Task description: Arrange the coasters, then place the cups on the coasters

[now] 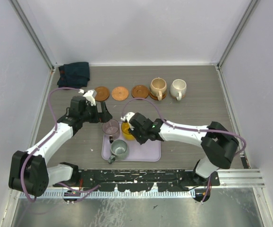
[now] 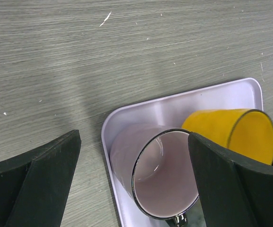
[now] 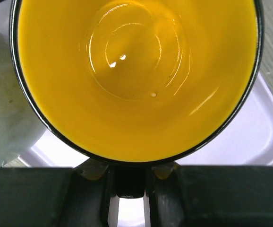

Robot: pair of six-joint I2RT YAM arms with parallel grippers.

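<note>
Small handled ceramic cups, five: tan cup, cream-white cup, mauve-pink cup, bright yellow cup, grey-green cup. Round brown coasters, four countable: left orange-brown coaster, middle orange-brown coaster, right orange-brown coaster, dark coaster partly hidden; any fifth cannot be made out. Lavender rectangular tray, one. Dark teal folded cloth, one. White robot arms, two: left arm, right arm.

I see open surface right of the tray. On its left half, the mauve cup, yellow cup and grey-green cup crowd together, leaving little passage.
</note>
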